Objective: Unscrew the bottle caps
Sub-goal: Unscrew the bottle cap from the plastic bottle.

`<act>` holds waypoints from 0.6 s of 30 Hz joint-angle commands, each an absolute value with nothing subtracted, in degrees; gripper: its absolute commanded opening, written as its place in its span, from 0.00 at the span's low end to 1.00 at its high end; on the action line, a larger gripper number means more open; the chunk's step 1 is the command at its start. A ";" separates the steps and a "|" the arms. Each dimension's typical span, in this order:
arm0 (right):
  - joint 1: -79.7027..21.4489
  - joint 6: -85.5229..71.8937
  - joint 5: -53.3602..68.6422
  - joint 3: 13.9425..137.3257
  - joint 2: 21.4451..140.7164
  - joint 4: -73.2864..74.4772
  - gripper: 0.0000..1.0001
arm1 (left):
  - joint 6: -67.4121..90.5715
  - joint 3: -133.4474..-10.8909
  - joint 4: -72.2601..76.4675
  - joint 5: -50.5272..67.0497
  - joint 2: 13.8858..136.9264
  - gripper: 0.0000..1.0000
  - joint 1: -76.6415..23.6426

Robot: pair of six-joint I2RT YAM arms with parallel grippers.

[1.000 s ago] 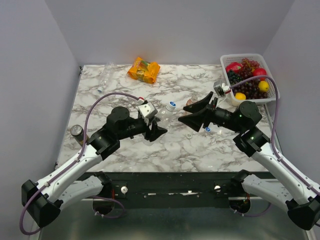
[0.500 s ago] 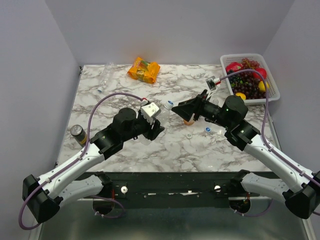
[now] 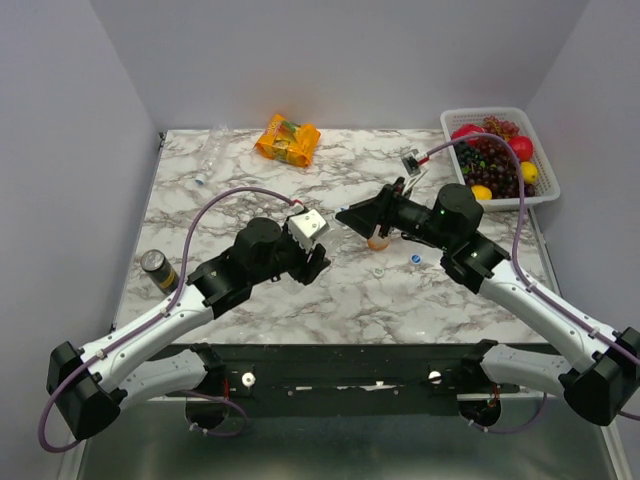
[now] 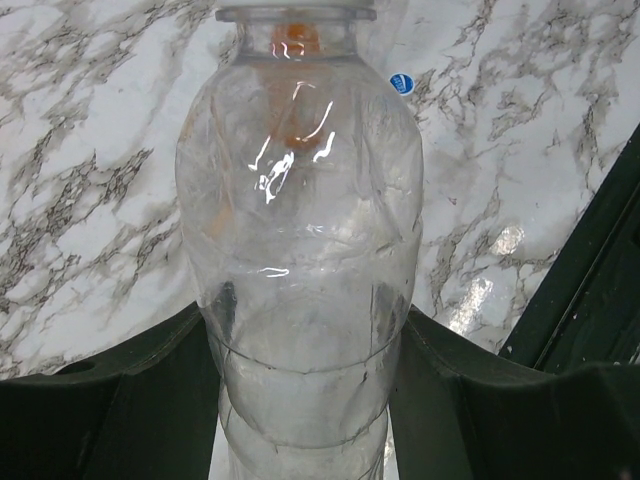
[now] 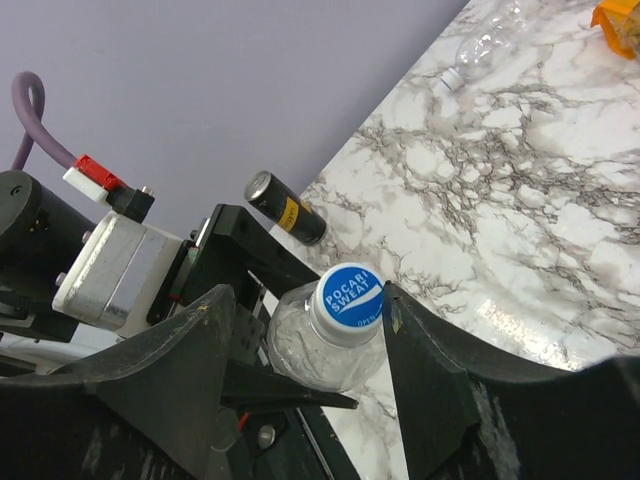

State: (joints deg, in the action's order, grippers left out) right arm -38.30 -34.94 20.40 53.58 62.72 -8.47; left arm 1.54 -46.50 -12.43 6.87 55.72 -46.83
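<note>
Held bottle: a clear bottle is clamped round its lower body by the left fingers, one finger pressed against each side
Long axis: the bottle is pointed away from the left fingers and toward the right arm, neck and cap leading
Cap: a blue cap is seated on the neck, with its printed top turned straight at the right wrist camera
Right fingers: the right fingers are spread and nothing is gripped; one finger is seen at each side of the cap
Key relation: the cap is placed between the spread fingers, close beside one finger and with a clear gap to the other, so it is judged slightly off their midline
Nearer arm: the cap is reached by the right arm, while the body is steadied by the left
Step judged: closure on the cap is called for next, then a twist about the bottle's long axis
Risk judged: the thin wall could be squashed, or the bottle turned within the left fingers, once torque is applied
Elsewhere: a loose blue cap is seen lying on the table, near the right arm
</note>
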 commanded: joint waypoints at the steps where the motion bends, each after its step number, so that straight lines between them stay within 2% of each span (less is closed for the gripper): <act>1: -38.76 -35.51 22.32 56.34 64.16 -9.49 0.68 | 0.70 -48.60 -12.30 5.36 56.07 0.34 -47.64; 9: -39.11 -35.86 23.30 56.60 66.00 -10.73 0.68 | 0.44 -48.78 -12.57 4.49 56.43 0.34 -48.16; 18: -39.11 -30.50 9.15 59.06 63.02 -0.18 0.76 | 0.35 -48.60 -12.66 3.16 55.37 0.34 -48.16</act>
State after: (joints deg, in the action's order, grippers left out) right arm -38.70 -33.41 16.19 56.40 65.01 -5.17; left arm 1.21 -46.92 -13.10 5.10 56.36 -47.88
